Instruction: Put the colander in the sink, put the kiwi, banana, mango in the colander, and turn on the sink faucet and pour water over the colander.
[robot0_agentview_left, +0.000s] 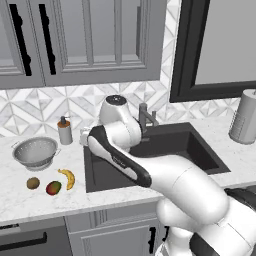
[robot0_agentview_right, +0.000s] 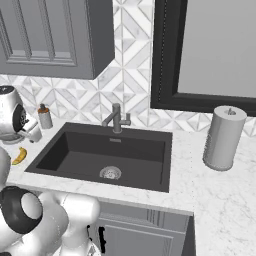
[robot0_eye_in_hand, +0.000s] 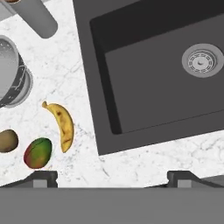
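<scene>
Hovering with its jaws spread wide and holding nothing, the gripper (robot0_eye_in_hand: 112, 177) looks down on the marble counter (robot0_eye_in_hand: 70, 65) beside the sink (robot0_eye_in_hand: 144, 74). In the hand view the banana (robot0_eye_in_hand: 62, 126) lies at ten o'clock from it, the mango (robot0_eye_in_hand: 38, 152) and kiwi (robot0_eye_in_hand: 8, 141) toward nine, the colander (robot0_eye_in_hand: 12, 76) farther off at ten.
</scene>
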